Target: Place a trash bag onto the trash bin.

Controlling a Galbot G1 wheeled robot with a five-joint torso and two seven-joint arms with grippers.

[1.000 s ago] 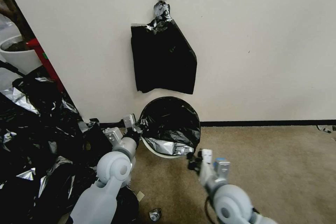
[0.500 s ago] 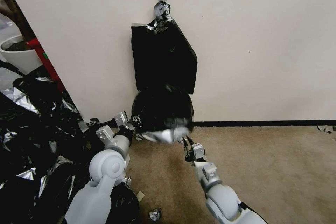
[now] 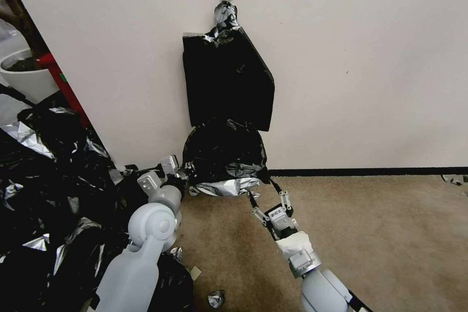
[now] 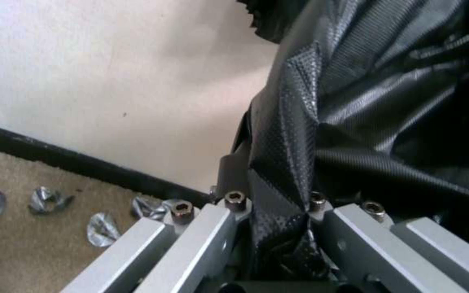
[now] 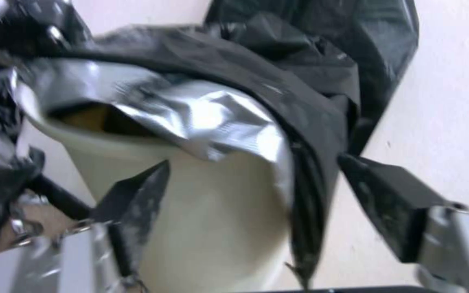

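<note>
Head view: the trash bag (image 3: 225, 151) drapes over the trash bin by the wall, hiding it. Left wrist view: the left hand (image 4: 278, 228) pinches the bag's film. Right wrist view: the right hand (image 5: 256, 203) gapes, empty, astride the trash bin (image 5: 213, 228) (mouth half covered).

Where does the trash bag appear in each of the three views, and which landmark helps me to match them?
Head view: the trash bag is at centre, draped over the bin at the wall, below the hanging black sheaf.
Left wrist view: it fills the right side, and a fold is pinched in the left gripper.
Right wrist view: it covers the trash bin rim, between the open right gripper fingers.
Shared landmark: the pale wall.
</note>
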